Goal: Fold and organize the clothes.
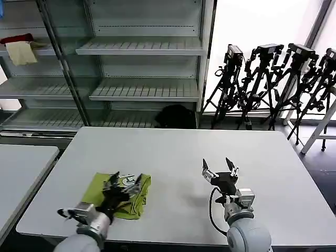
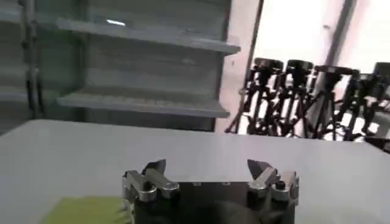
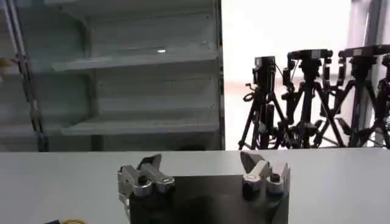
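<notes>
Looks late in the task: lime-green T-shirt (image 1: 122,195) already lying as a small folded bundle at the near left of the surface (image 1: 178,152), white print showing on top. Probably between the last fold and tidying, judged from the compact shape alone.

Left claw (image 1: 124,181) poised right over the bundle with fingers spread; not touching the cloth but held well above it. In the left wrist view, same claw (image 2: 208,170) wide apart with nothing between the fingers, a corner of the T-shirt (image 2: 85,210) just beside it.

Right claw (image 1: 220,167) near the middle of the surface, well apart from the shirt, also spread and holding nothing; in the right wrist view, again the claw (image 3: 201,165) spread and bare. Seems idle.

Next move likely either a pinch on one edge for a further fold, or pressing flat and sliding the bundle to a resting spot. Calls for lowering onto a single layer edge without dragging the stack open.

Around: metal shelving (image 1: 142,50) behind the far edge, with a small beige cloth (image 1: 21,53) and a dark red cloth (image 1: 17,38) on a far-left shelf. Row of tripods (image 1: 273,84) at far right by the window. Second table (image 1: 21,168) at left. Nothing lying between claws and shirt.
</notes>
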### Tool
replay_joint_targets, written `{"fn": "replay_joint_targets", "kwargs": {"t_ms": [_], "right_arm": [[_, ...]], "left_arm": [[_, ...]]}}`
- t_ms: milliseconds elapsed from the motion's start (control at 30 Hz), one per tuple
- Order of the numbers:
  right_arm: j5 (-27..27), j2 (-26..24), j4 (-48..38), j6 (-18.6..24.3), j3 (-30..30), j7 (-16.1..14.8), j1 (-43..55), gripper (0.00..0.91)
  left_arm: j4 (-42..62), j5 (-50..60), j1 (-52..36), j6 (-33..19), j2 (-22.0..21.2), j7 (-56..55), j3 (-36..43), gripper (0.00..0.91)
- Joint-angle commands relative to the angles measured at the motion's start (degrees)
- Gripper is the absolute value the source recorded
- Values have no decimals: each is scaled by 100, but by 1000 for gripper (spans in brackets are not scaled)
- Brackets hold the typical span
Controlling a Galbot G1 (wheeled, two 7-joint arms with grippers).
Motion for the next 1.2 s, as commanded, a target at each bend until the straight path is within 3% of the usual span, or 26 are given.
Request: {"fn": "replay_joint_targets", "kwargs": {"t_ms": [33, 333, 867, 1100, 1200], "right_arm": [[-56, 78, -94, 9, -68, -5, 5, 907], [-50, 35, -145, 36, -15, -31, -31, 907], [-71, 122, -257, 81, -45, -42, -19, 907], [-69, 120, -273, 121, -2, -38, -47, 907], [-65, 120, -276, 125, 13, -34, -38, 907]], "left_arm": [[594, 107, 324, -354, 371, 691, -1596, 907], [1076, 888, 83, -391, 206, 787, -1308, 907], [1425, 607, 22, -273, 248, 948, -1269, 907], [1515, -624, -112, 376, 236, 763, -1224, 494], [1501, -1087, -81, 445, 232, 690, -1231, 222]]}}
